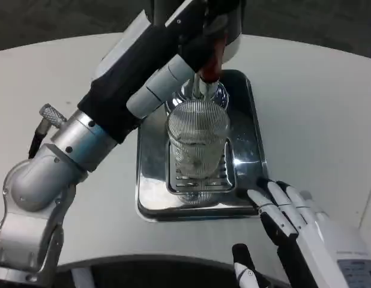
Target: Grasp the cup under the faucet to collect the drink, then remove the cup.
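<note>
A clear ribbed glass cup (197, 141) stands upright on the slotted grate (197, 183) of a shiny metal drip tray (150, 180), right under the chrome faucet spout (203, 90). My left arm reaches across from the lower left to the top of the picture. There my left hand (200, 33) is open by the red tap lever (214, 60) above the cup. My right hand (293, 225) lies at the lower right with its fingers apart and nothing in them. Its fingertips (263, 195) are at the tray's near right corner, a short way from the cup.
The tray sits in the middle of a round white table (317, 108), whose front edge curves along the bottom of the picture. My left forearm (113, 114) crosses over the table left of the tray. Bare tabletop lies to the right of the tray.
</note>
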Tool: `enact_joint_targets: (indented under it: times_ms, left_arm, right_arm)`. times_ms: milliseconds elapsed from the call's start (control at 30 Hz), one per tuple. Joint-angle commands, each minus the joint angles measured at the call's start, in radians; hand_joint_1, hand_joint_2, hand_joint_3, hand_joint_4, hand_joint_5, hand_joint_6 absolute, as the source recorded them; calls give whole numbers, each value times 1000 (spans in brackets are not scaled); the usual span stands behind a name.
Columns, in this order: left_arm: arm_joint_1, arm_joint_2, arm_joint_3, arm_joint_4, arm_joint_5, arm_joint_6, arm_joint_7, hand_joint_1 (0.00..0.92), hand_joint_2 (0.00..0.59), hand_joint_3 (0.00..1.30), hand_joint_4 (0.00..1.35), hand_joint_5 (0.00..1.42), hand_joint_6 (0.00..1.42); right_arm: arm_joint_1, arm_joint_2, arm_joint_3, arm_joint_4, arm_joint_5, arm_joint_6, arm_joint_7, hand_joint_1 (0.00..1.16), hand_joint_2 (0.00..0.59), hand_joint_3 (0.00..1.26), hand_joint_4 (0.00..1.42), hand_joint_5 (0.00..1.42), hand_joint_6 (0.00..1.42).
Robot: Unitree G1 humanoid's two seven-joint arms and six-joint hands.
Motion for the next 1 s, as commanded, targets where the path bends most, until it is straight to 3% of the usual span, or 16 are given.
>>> enact_joint_targets:
  times_ms: [33, 267, 500, 1000]
  left_arm:
    - [11, -5, -18, 37, 23, 4, -20, 0, 88, 0, 0, 45, 39]
    - [-4, -11, -38, 68, 57, -6, -31, 0, 87, 0, 0, 54, 40]
    - [-15, 30, -75, 48, 195, -97, -20, 0, 86, 0, 0, 64, 42]
    - [-24, 135, -110, 16, 354, -231, -11, 0, 92, 0, 0, 115, 79]
  right_arm:
    - [12, 2, -3, -3, 7, 7, 8, 273, 522, 165, 54, 48, 64]
    - [26, 8, -8, -11, 3, 6, -1, 273, 522, 165, 56, 55, 74]
    - [25, 4, -18, -9, 3, -3, -11, 272, 522, 173, 64, 69, 87]
    - [62, 10, -19, -13, 14, -5, -39, 297, 524, 172, 74, 86, 126]
